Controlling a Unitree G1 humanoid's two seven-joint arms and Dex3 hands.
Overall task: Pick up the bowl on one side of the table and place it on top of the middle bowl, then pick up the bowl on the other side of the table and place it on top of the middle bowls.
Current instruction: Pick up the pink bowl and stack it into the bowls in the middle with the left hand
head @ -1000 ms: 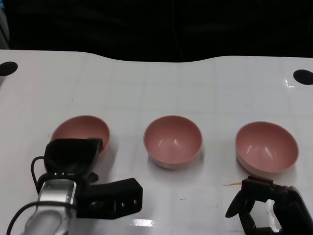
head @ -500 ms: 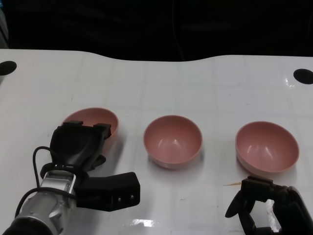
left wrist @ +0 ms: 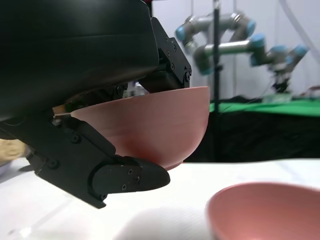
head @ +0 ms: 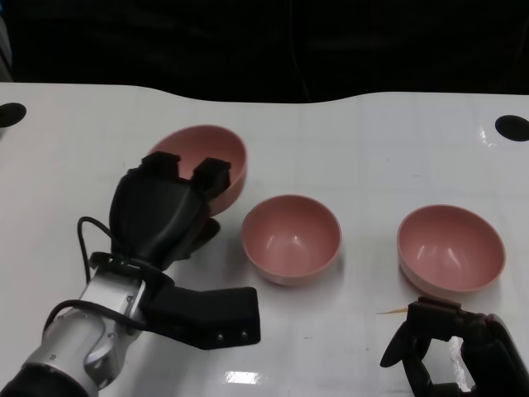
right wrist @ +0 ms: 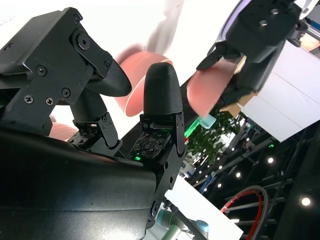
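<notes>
currently the left bowl (head: 202, 161) is off the table, tilted, gripped at its near rim by the left hand (head: 161, 217): fingers over the lip, thumb under the wall, a grip that should leave the base free to nest. it hangs just left of and behind the middle bowl (head: 291, 238). right bowl (head: 450, 248) untouched. right hand (head: 450, 351) low by it, holding nothing, fingers loosely apart.

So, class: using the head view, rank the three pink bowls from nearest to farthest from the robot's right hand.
1. Right bowl: just beyond the right hand, on the table.
2. Middle bowl: at the table's centre.
3. Left bowl: farthest, held up by the left hand.
</notes>
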